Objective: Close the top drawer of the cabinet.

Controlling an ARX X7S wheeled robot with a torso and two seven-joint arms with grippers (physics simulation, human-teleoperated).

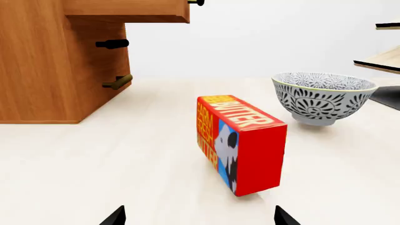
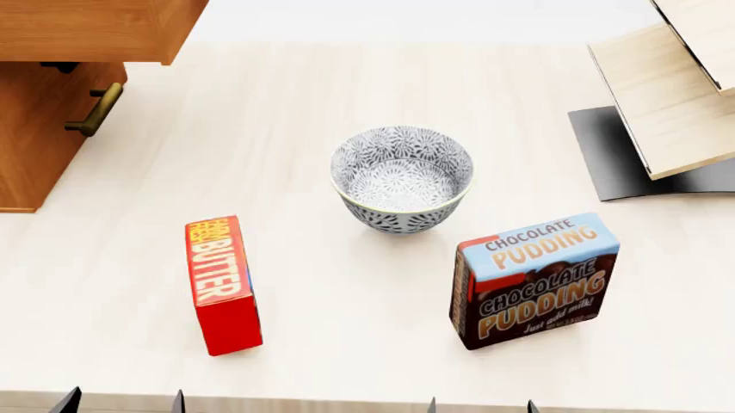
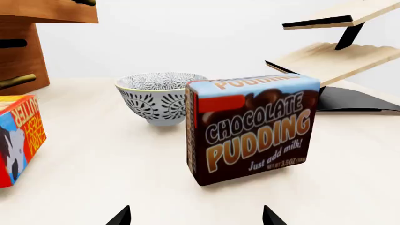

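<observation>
The brown wood cabinet [image 2: 40,129] stands at the table's far left. Its top drawer [image 2: 92,30] is pulled out and overhangs the front; it also shows in the left wrist view [image 1: 134,10] and the right wrist view [image 3: 47,10]. The lower drawer front carries a brass bar handle [image 2: 96,110]. My left gripper [image 2: 120,402] is open and empty at the table's near edge, in front of the butter box; its tips also show in the left wrist view [image 1: 200,218]. My right gripper [image 2: 480,406] is open and empty near the pudding box, also in the right wrist view [image 3: 195,216].
A red butter box [image 2: 224,286] stands left of centre. A patterned bowl [image 2: 402,179] sits mid-table. A chocolate pudding box [image 2: 532,280] stands at the right. A pale slanted wood rack [image 2: 677,86] on a black base is at the far right.
</observation>
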